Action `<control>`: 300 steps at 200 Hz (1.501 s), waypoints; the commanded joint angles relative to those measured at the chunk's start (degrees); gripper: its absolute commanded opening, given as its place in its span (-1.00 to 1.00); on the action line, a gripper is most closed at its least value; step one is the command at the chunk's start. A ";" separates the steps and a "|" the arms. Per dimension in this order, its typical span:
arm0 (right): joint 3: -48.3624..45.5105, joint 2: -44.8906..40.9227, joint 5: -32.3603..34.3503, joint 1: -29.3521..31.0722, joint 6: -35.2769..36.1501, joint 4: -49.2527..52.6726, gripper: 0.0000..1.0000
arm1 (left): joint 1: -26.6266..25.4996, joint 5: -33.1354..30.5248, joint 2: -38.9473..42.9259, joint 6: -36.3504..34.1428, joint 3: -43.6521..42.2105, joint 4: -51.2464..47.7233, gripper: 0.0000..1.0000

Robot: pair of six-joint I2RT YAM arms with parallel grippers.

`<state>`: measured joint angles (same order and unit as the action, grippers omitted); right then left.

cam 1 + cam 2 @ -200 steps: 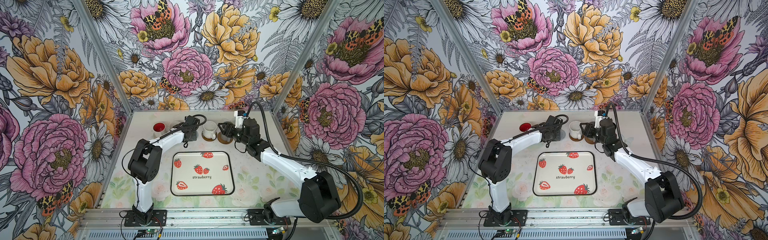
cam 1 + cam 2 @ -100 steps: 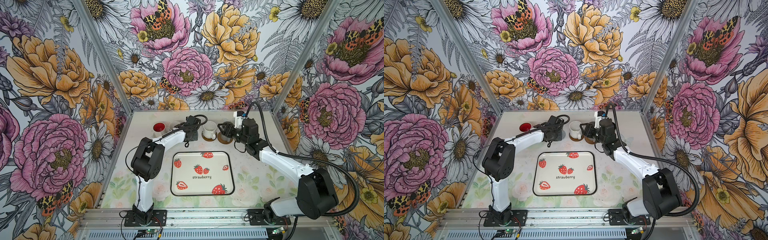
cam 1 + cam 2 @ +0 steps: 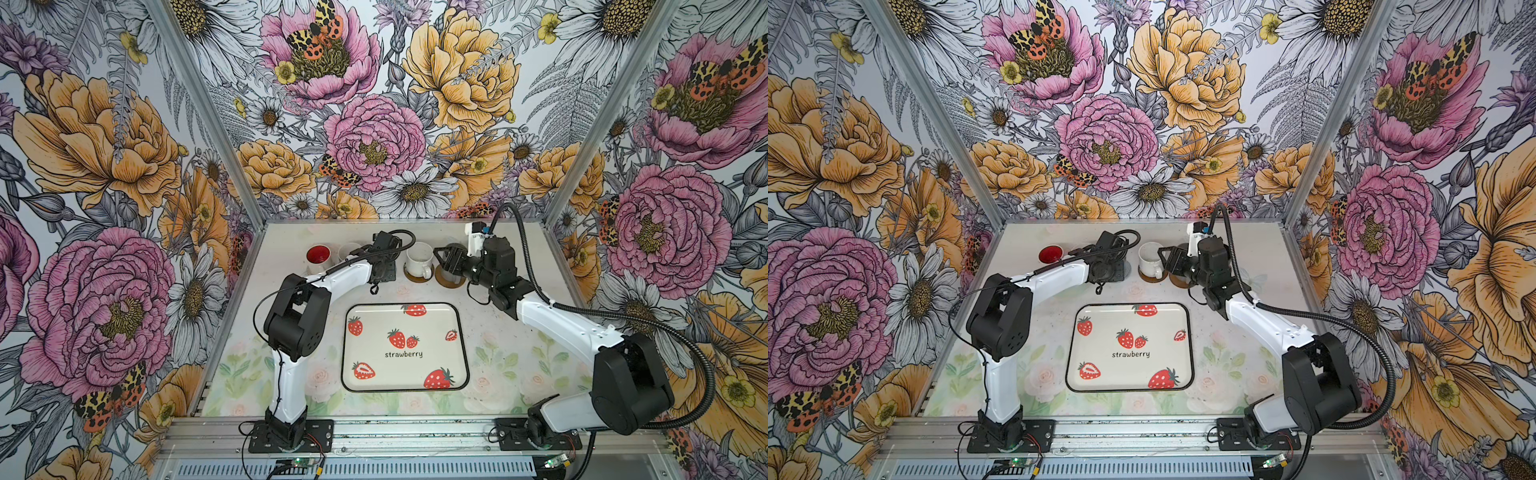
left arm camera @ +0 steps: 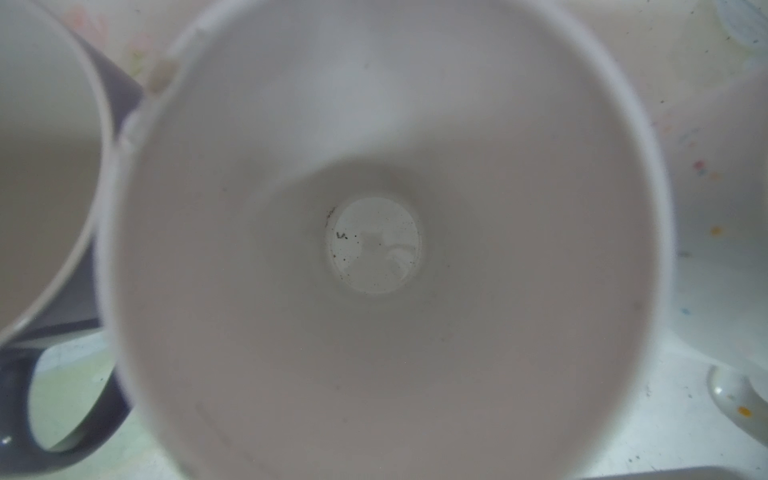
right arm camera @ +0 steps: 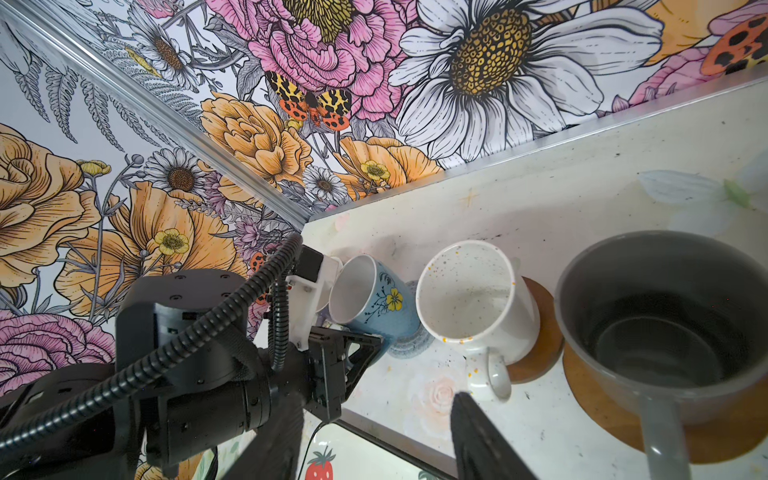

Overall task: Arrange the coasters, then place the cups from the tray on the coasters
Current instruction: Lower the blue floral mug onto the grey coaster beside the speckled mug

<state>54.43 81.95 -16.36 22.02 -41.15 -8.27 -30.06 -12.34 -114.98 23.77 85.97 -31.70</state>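
**Two claws up at the mug row, left one pinching the blue cup**

So the left claw (image 3: pixel 380 269) has its jaws almost together. Going by the right wrist cam, it's got the light blue cup (image 5: pixel 374 307) by the handle. That cup is tilted, mouth leaning toward the claw, base down on a greyish knobbly coaster (image 5: pixel 409 347). Honestly can't tell if that's the beaded one or the woven one. The left wrist cam just stares straight down into the cup's white inside, so the fingers themselves don't show there.

Right beside this claw, on the side away from the other arm, is the lilac cup (image 4: pixel 114 97). One spot further out is the white cup with red inside (image 3: pixel 318 254). On the other side, between the two claws, the speckled white cup (image 3: pixel 419 259) stands upright on a brown disc (image 5: pixel 540 336).

Over on the right claw (image 3: pixel 448 258), the jaws stand apart. The grey cup (image 5: pixel 665 316) is off to one side of the fingers rather than between them. It's upright on the second brown disc (image 5: pixel 602 411), handle pointing back toward the wrist. In both top views the claw hangs right over that cup.

The tray (image 3: pixel 405 328) lies flat, well back from both claws, toward the arm bases.
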 commanded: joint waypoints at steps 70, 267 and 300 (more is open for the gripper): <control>0.23 0.51 -0.84 -0.75 -0.71 -2.00 0.18 | 0.43 -1.62 1.41 -1.14 1.17 3.35 -1.00; 0.06 0.23 -1.66 -0.84 -1.18 -2.45 0.18 | -1.22 -4.27 2.75 -1.62 -1.49 3.36 -1.00; -0.13 0.05 -1.66 -0.84 -1.27 -2.54 0.18 | -1.23 -4.19 2.71 -1.39 -1.94 3.35 -1.00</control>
<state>54.43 82.00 -17.45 21.65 -42.02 -8.99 -31.00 -14.76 -114.98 22.09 84.58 -31.42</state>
